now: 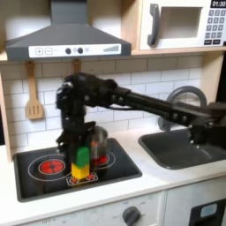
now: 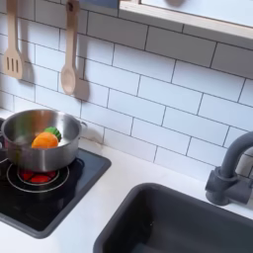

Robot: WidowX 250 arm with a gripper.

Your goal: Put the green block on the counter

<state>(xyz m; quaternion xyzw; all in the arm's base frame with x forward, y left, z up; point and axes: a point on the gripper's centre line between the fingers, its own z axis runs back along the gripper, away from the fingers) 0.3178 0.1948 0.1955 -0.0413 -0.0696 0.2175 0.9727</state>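
In the first exterior view, the green block [image 1: 81, 156] is clasped by the gripper [image 1: 80, 148] just above the yellow block [image 1: 83, 173], which is stood on the black stovetop [image 1: 40, 176] beside the white counter [image 1: 163, 177]

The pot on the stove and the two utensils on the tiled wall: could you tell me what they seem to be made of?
The pot looks like brushed metal: silvery grey, with soft highlights along its rim and wall. The two utensils, a slotted spatula and a spoon, look like unpainted wood: pale tan and matte, with no shine. At this resolution, painted plastic cannot be ruled out for either.
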